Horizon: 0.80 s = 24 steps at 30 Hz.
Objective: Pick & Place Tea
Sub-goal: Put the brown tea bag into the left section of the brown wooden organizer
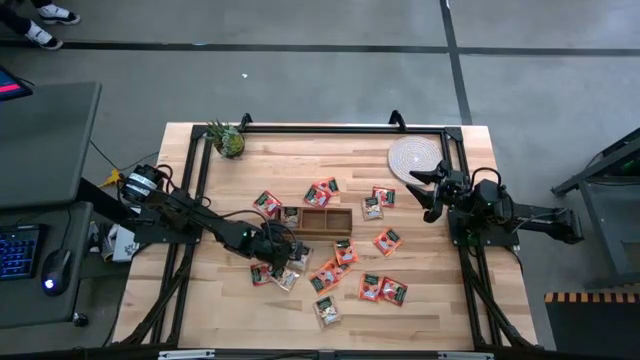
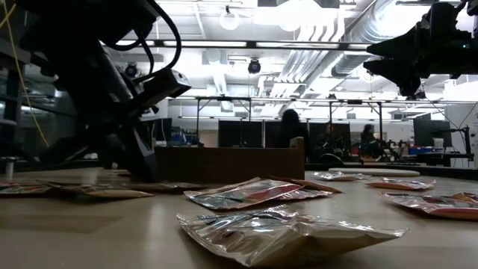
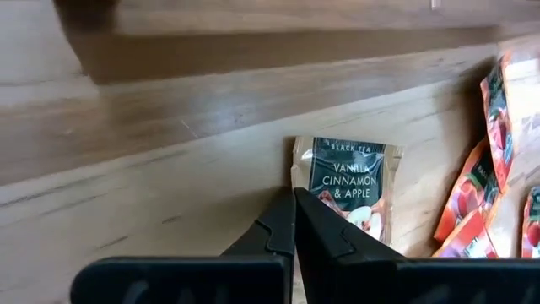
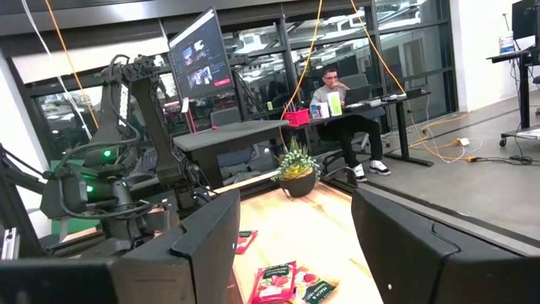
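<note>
Several small orange-red tea sachets (image 1: pixel 383 290) lie flat around the long wooden box (image 1: pixel 325 220) on the table. My left gripper (image 3: pixel 294 196) slants down just near and left of the box, shut, its tips at the edge of one sachet (image 3: pixel 350 181) with a dark label. That sachet lies flat on the wood. My right gripper (image 1: pixel 422 193) stands open and raised at the table's right side, beside the round woven mat (image 1: pixel 415 157), with nothing between its fingers. My left gripper's two fingertips meet on one side edge of the dark-labelled sachet (image 3: pixel 305 181), near a corner. The fingers slant down from the table's left. One finger (image 3: pixel 337 232) overlies the sachet's near part. The sachet lies flat on the table.
More sachets (image 3: pixel 472 198) crowd close to the held one, and others (image 1: pixel 267 203) lie far of the box. A small potted plant (image 1: pixel 228 140) stands at the far left corner. A black frame rail (image 1: pixel 320 128) runs along the table's far edge.
</note>
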Motion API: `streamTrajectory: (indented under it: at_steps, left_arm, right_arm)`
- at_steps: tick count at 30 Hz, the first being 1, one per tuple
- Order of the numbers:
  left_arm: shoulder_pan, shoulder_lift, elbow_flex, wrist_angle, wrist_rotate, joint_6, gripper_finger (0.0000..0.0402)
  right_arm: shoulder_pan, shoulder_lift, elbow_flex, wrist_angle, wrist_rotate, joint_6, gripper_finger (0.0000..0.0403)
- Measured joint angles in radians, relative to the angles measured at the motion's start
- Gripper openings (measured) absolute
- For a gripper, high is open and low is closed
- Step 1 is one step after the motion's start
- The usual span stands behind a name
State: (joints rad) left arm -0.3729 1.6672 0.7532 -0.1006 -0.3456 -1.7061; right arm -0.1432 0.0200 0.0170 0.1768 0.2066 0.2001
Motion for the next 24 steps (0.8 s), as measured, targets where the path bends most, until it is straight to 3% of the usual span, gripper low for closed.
streamTrajectory:
  at_steps: [24]
  left_arm:
    - [-0.024,-0.151,0.000,0.022,-0.063,0.114,0.0000]
  right_arm:
    - [0.000,0.000,0.000,0.000,0.000,0.000,0.0225]
